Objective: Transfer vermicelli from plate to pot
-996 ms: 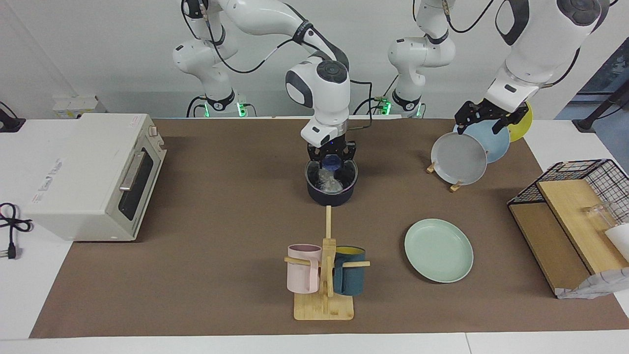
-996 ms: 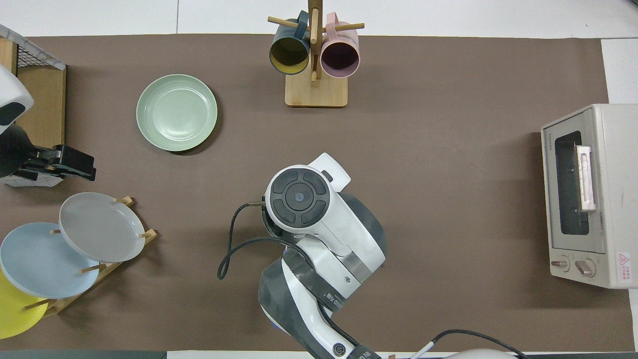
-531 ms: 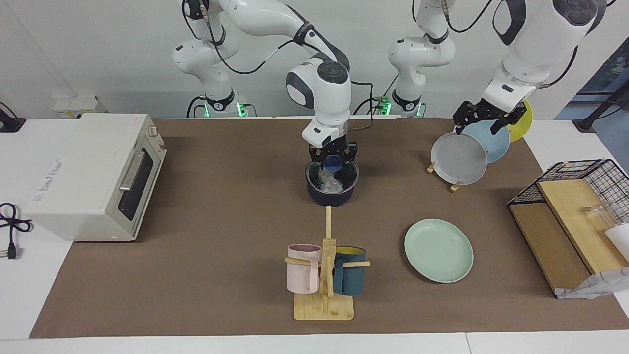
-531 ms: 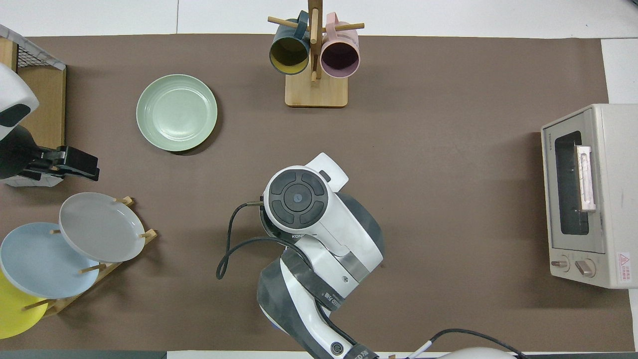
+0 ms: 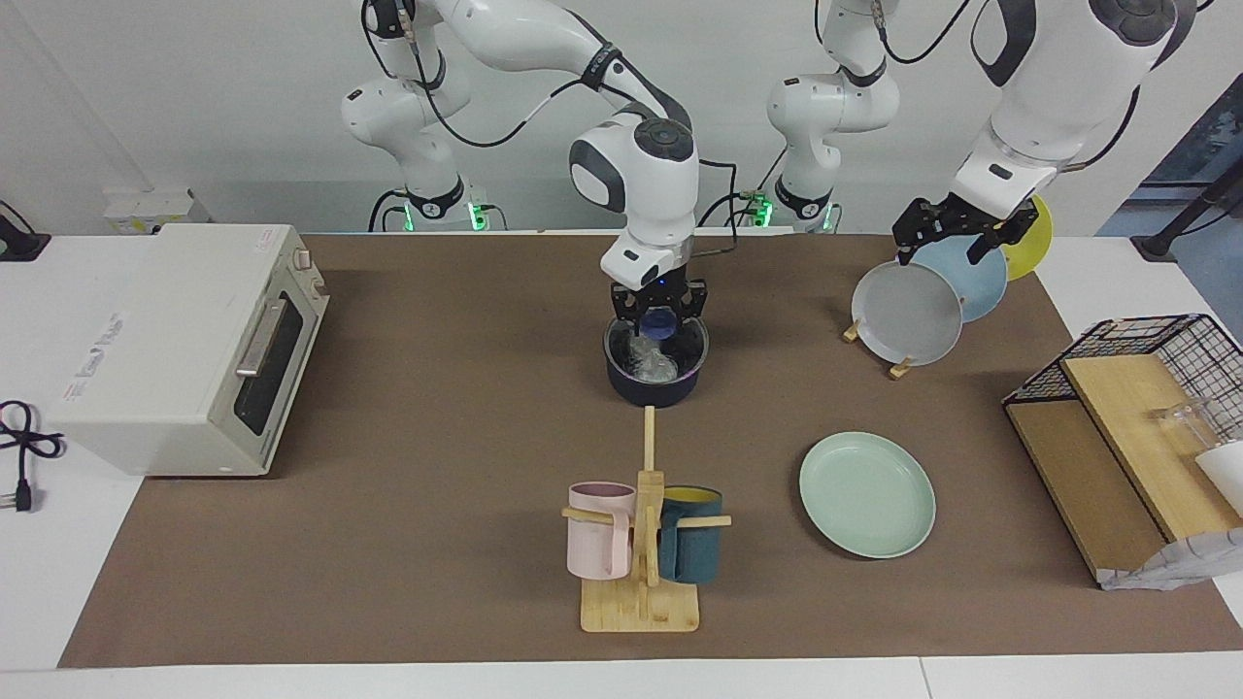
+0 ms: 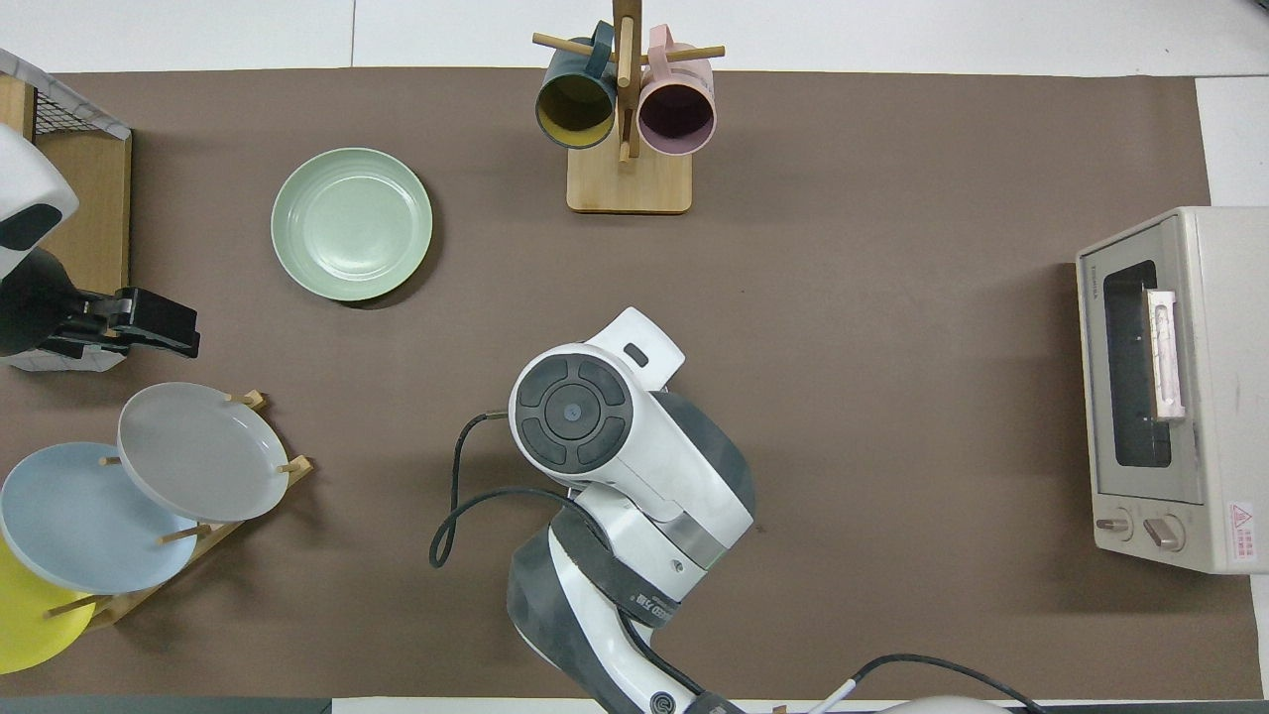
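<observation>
The dark pot (image 5: 631, 388) stands mid-table, nearer to the robots than the mug stand. A whitish translucent mass of vermicelli (image 5: 649, 361) lies inside it; I cannot tell the clumps apart. My right gripper (image 5: 658, 309) holds a round blue thing just above the pot, apart from the noodles. In the overhead view the right arm hides the pot and the vermicelli. The mint-green plate (image 5: 867, 494) (image 6: 352, 223) lies bare toward the left arm's end. My left gripper (image 5: 957, 236) (image 6: 149, 327) waits open and empty in the air over the plate rack.
A rack holds grey (image 5: 908, 313), light blue and yellow plates. A wooden mug stand (image 5: 641, 582) carries a pink mug (image 5: 599, 529) and a teal mug (image 5: 689, 534). A toaster oven (image 5: 184, 345) is at the right arm's end, a wire basket with boards (image 5: 1131, 427) at the left arm's.
My right gripper has stayed above the pot, leaving the vermicelli in it. My left gripper has drifted slightly sideways over the rack.
</observation>
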### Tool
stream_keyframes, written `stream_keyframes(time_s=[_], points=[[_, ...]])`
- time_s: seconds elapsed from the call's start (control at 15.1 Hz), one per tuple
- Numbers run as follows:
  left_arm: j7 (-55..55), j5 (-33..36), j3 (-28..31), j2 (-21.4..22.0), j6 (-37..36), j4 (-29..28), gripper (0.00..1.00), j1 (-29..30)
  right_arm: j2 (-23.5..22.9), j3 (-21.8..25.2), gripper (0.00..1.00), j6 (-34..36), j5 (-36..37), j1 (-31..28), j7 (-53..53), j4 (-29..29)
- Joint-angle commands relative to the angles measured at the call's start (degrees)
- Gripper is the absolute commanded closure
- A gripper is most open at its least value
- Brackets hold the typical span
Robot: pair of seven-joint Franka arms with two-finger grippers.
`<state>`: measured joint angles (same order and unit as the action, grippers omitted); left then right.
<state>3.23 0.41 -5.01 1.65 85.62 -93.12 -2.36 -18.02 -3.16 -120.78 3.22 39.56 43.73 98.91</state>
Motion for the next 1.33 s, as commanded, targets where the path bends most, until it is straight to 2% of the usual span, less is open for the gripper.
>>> stream_keyframes(time_s=[0.0,0.07,0.13,0.27,0.33,0.4,0.46,0.66,0.86,1.26], points=[[1.2,-0.5,-0.2,0.9,0.7,-0.7,0.0,0.6,-1.6,0.1,1.0,-1.3,2.0,0.1,0.9,0.8],[1.9,-0.5,0.3,0.9,0.7,-0.7,0.0,0.6,-1.7,0.1,0.95,-1.5,2.0,0.0,0.9,0.8],[2.8,-0.6,0.8,0.9,0.8,-0.6,0.0,0.4,-1.7,0.1,0.7,-1.7,2.0,-0.1,0.8,0.8],[2.8,-0.5,0.8,0.9,0.9,-0.7,0.0,0.3,-1.8,0.1,0.5,-1.7,2.0,-0.5,0.7,0.7],[2.9,-0.5,0.8,0.9,0.9,-0.7,0.0,0.3,-1.8,0.1,0.34,-1.6,2.0,-0.9,0.6,0.1],[2.9,-0.5,0.8,0.9,1.0,-0.7,0.0,0.3,-1.8,0.1,0.09,-1.3,1.9,-1.1,0.5,-0.5],[2.9,-0.7,0.8,0.9,1.1,-0.6,0.0,0.3,-1.8,0.3,0.0,-1.0,1.9,-1.7,0.2,-0.9],[2.9,-0.9,0.8,0.9,3.0,-0.7,0.0,0.5,-0.9,0.3,0.0,2.7,1.6,-5.5,-0.8,-5.0],[2.5,-0.9,0.8,0.9,2.8,-0.8,0.0,1.0,0.6,0.3,0.0,10.4,1.0,-9.5,-5.8,-10.7],[2.2,-0.8,0.7,1.1,3.1,-1.0,0.0,1.1,9.1,0.3,0.0,21.6,0.2,-20.0,-20.8,-11.6]])
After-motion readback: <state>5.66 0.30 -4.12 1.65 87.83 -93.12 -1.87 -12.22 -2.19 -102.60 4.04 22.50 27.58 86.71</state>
